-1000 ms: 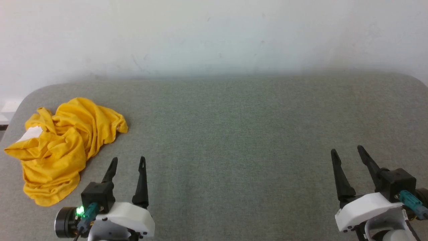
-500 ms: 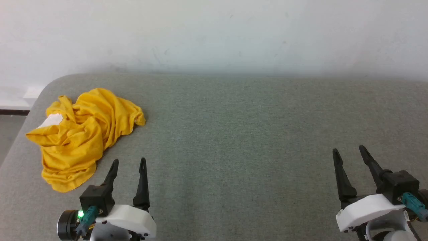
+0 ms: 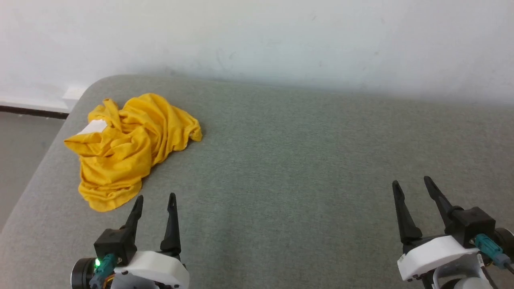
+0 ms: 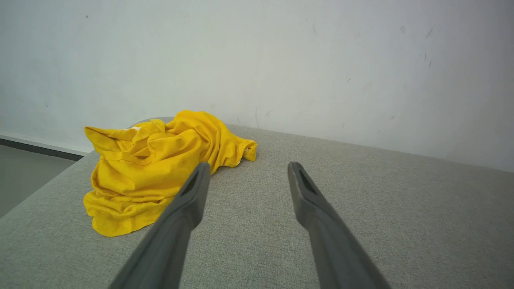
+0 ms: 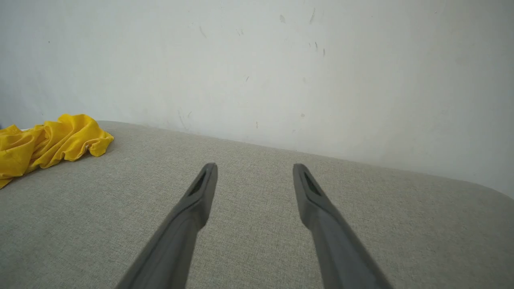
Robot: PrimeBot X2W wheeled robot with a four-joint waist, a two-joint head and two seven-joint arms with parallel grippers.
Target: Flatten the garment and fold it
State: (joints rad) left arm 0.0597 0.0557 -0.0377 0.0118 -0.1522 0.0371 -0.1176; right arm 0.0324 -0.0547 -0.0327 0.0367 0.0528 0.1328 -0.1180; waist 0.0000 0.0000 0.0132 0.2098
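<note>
Two sets of fingers here, both spread wide with nothing between them. The left fingers [image 3: 172, 220] hang over the grey fabric worktop [image 3: 289, 160]. The garment [image 3: 128, 148] sits just ahead of their tips and off to their left. It's a bright yellow tee scrunched into a lumpy heap, all folds and creases, with a bit of white patch [image 3: 93, 127] peeking out on the side farthest from the fingers.

In the left wrist view the tip of the left-hand finger overlaps the near edge of the heap, so it kinda looks like contact. From the head view, though, there's a strip of bare worktop between the fingertips and the cloth, so they're near but apart.

The right fingers [image 3: 403, 216] are well apart from the garment, which lies way off to their left. Their own wrist view catches just one rumpled end of the yellow cloth at the left edge. Straight ahead of both pairs it's plain worktop, then a scuffed white wall [image 3: 257, 36].

The heap lies close to the worktop's rounded corner, the one ahead and left of the left fingers. Past that edge you can see grey floor [image 3: 24, 152] and a dark skirting strip [image 3: 32, 111] along the bottom of the wall.
</note>
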